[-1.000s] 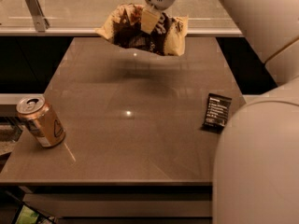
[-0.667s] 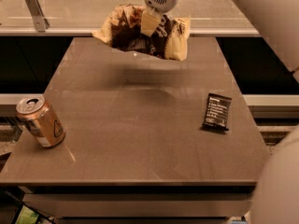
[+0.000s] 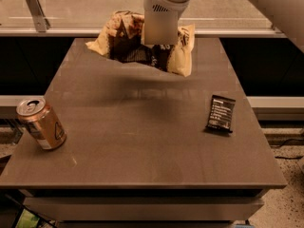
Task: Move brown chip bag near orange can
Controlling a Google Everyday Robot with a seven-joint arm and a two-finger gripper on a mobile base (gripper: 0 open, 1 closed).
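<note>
You see the hand at 12 o'clock over the table, its fingers pinching the brown chip bag at the top middle. The bag hangs directly under the hand, lifted off the table. The orange can is at 8 o'clock, well apart from the bag.

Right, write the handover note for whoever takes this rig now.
Hand: shut on the bag, holding it in the air over the far edge of the table.
Can: on the table, near left corner in view.
Wrapper: flat on the right side.
Done: bag picked up.
Left: carry it across to the near left and set it down beside the can.
</note>
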